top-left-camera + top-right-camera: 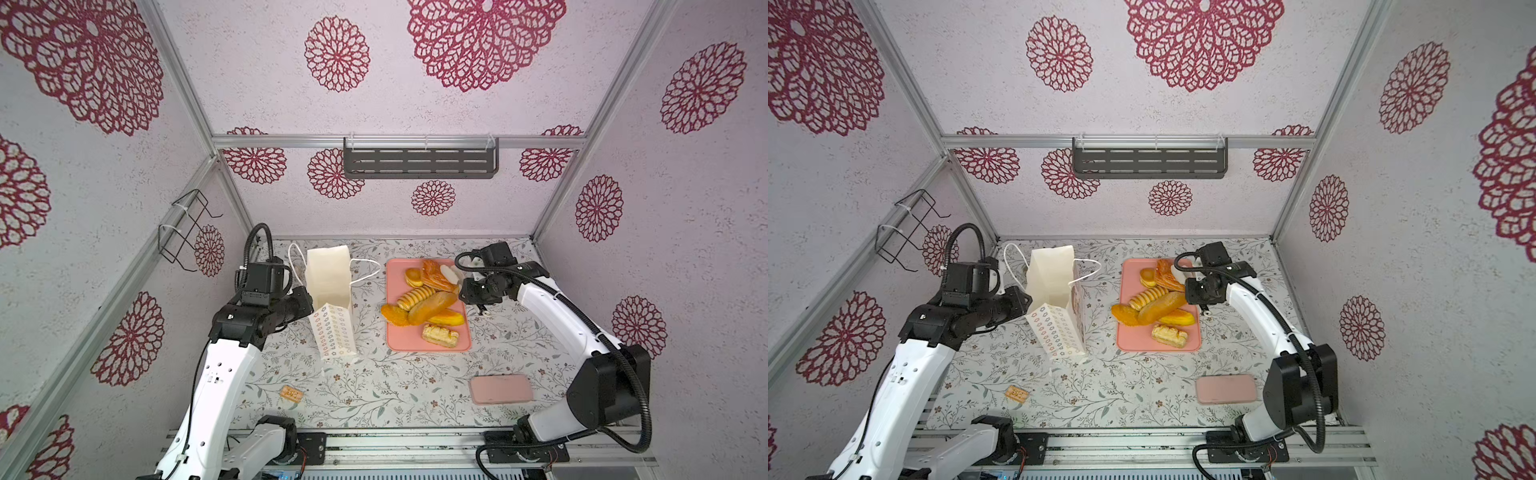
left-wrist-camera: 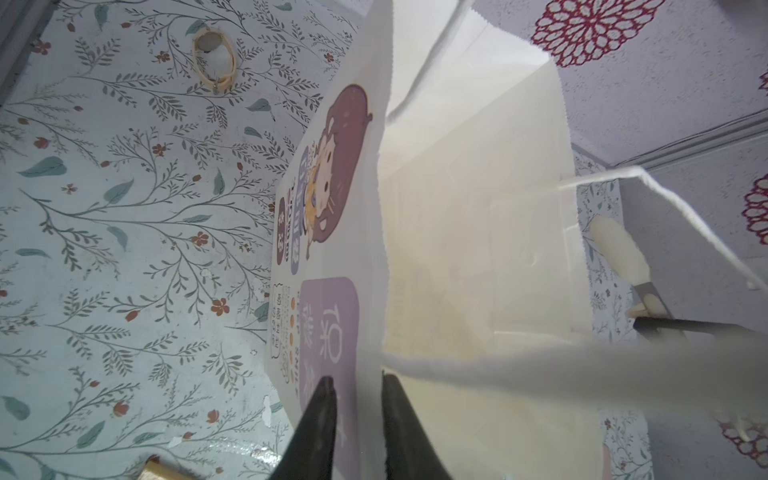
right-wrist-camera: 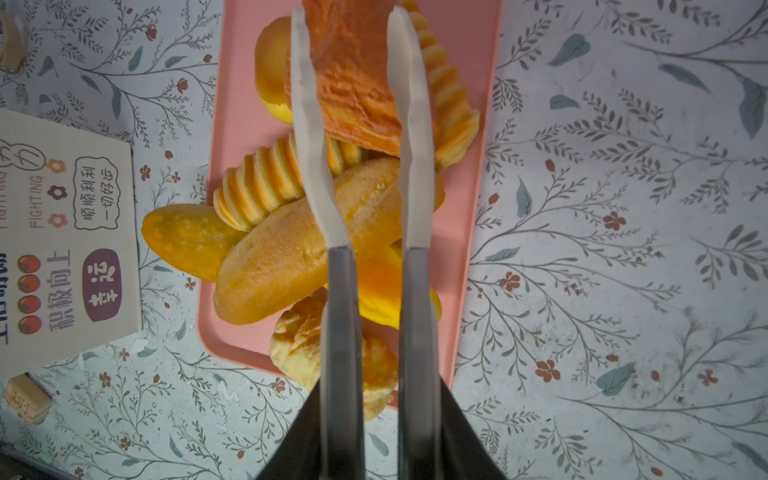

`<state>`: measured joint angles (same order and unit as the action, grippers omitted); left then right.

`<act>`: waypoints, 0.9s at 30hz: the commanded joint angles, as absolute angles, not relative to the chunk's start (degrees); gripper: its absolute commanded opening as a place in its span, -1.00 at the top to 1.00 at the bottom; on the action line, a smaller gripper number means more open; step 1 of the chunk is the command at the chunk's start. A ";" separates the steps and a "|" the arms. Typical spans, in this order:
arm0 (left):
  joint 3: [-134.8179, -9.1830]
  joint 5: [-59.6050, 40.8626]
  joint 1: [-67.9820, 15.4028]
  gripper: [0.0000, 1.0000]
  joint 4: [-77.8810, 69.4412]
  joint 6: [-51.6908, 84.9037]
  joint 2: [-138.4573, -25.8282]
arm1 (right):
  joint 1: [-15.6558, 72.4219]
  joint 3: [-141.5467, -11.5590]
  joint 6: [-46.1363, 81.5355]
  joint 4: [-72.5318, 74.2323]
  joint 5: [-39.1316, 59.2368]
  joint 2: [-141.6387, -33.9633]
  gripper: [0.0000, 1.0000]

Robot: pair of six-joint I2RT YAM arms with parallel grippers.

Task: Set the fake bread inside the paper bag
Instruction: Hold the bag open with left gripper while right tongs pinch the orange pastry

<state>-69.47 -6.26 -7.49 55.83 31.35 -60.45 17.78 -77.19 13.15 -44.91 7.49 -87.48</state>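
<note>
Left arm reaches in high, left hand (image 2: 357, 379) released, straddling the paper bag (image 1: 330, 282) wall at its 9 o'clock. Right hand (image 3: 347, 16) sits astride the flaky pastry (image 3: 353, 79), part open. Fake bread (image 1: 428, 307) is piled on the pink tray (image 1: 395, 336), at the bag's 3 o'clock.

Robot lab test cell: alu-profile frame (image 1: 291, 141), floral-papered wall panels (image 1: 257, 75), 2 arms (image 1: 220, 395) bolted to base rail (image 1: 415, 446) at desk (image 1: 374, 395) front.
</note>
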 commanded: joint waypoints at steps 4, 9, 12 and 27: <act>-70.90 -4.62 -6.97 -0.02 56.75 31.05 -60.67 | 17.89 -81.59 10.38 -45.20 5.62 -90.02 0.12; -72.05 -3.22 -6.64 -0.17 56.96 30.52 -60.56 | 17.93 -83.13 9.63 -45.08 4.67 -92.11 -0.02; -72.46 -2.69 -6.48 -0.21 57.22 30.51 -59.85 | 17.89 -83.76 9.28 -45.15 4.66 -93.21 -0.10; -73.73 -1.41 -5.72 -0.53 58.18 30.85 -57.65 | 17.86 -87.86 7.89 -45.17 7.10 -98.37 -0.36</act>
